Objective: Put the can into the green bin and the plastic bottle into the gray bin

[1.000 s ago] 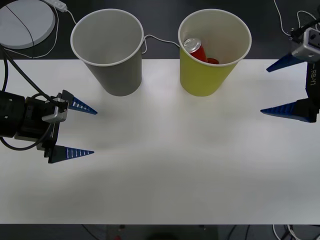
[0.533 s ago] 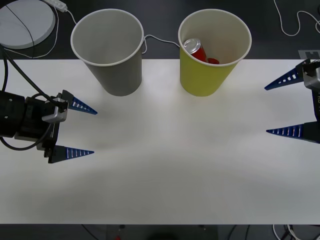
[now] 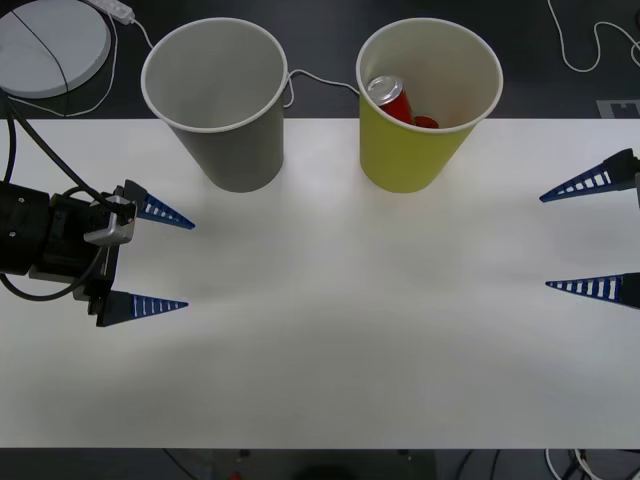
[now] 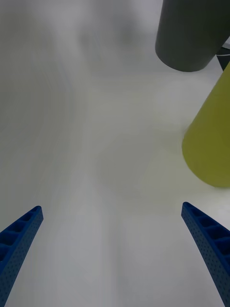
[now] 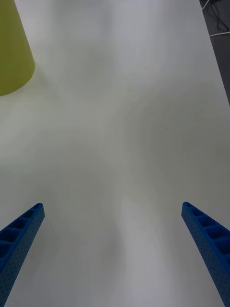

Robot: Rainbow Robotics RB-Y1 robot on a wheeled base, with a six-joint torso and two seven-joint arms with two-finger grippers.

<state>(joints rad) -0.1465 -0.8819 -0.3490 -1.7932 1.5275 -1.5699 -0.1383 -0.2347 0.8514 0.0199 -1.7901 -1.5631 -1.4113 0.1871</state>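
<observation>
Blue ribbed fingers of the right gripper point(image 3: 592, 236) are spread wide and hold nothing. The gripper sits high over the white table point(image 3: 340, 330) at its right edge, fingers pointing toward the table's centre. In the right wrist view the same spread fingers point(image 4: 19, 240) frame bare table, with the green bin point(image 4: 211, 144) and, farther off, the gray bin point(image 4: 191, 33) ahead.

The left gripper point(image 3: 160, 259) rests at the left edge of the table, fingers likewise spread and empty, pointing toward the centre. In the left wrist view its fingers point(image 5: 21, 235) frame bare table, with the green bin point(image 5: 13, 53) ahead.

The can point(image 3: 390, 98) is well apart from both grippers. It lies inside the green bin point(image 3: 415, 150), tilted, its metallic top up and toward the left wall. The body is red. A small red thing point(image 3: 426, 122) lies just beside it in the same bin.

The green bin stands upright at the far edge of the table, right of centre. The gray bin point(image 3: 235, 145) stands upright beside it to the left, apart from it, its pale inside visible.
</observation>
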